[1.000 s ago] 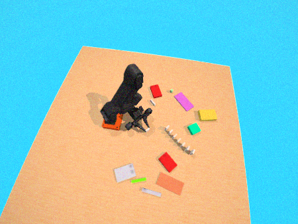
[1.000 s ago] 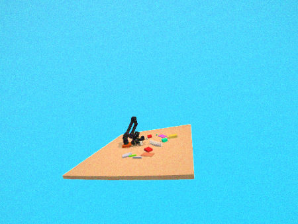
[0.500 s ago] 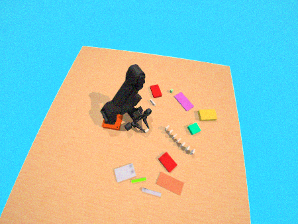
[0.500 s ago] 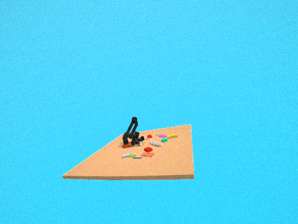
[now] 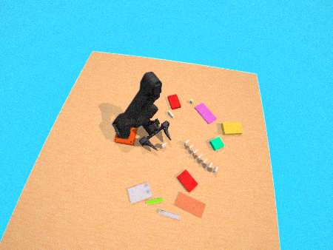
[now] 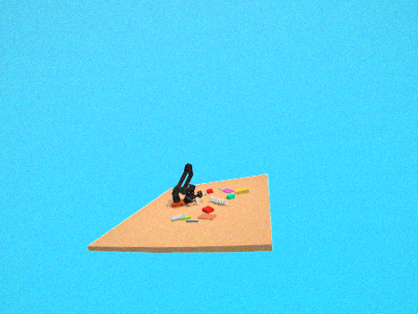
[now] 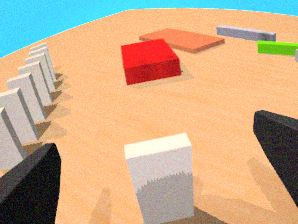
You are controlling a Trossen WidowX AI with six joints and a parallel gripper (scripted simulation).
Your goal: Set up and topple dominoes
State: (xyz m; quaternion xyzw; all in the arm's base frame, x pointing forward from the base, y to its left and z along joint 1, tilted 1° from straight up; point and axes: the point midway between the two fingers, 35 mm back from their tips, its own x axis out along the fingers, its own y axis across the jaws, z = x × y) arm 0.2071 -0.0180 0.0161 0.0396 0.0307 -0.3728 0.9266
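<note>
Several white dominoes (image 5: 200, 157) (image 6: 218, 201) (image 7: 19, 114) stand upright in a slanting row, at the left in the wrist view. One white domino (image 5: 163, 146) (image 7: 163, 167) stands upright by itself, apart from the row on the arm's side. My gripper (image 5: 163, 144) (image 7: 160, 136) is open around it, with a wide gap between the domino and each finger. Another white domino (image 5: 170, 115) seems to lie on the table beyond the gripper, near a red block. The lower end of the domino between my fingers is just inside the wrist view.
A red block (image 5: 187, 180) (image 7: 150, 60) and an orange slab (image 5: 190, 204) lie on one side of the row. A green block (image 5: 217, 143), a yellow block (image 5: 232, 128) and a magenta slab (image 5: 206, 113) lie on the other. Another red block (image 5: 174, 101) lies farther back.
</note>
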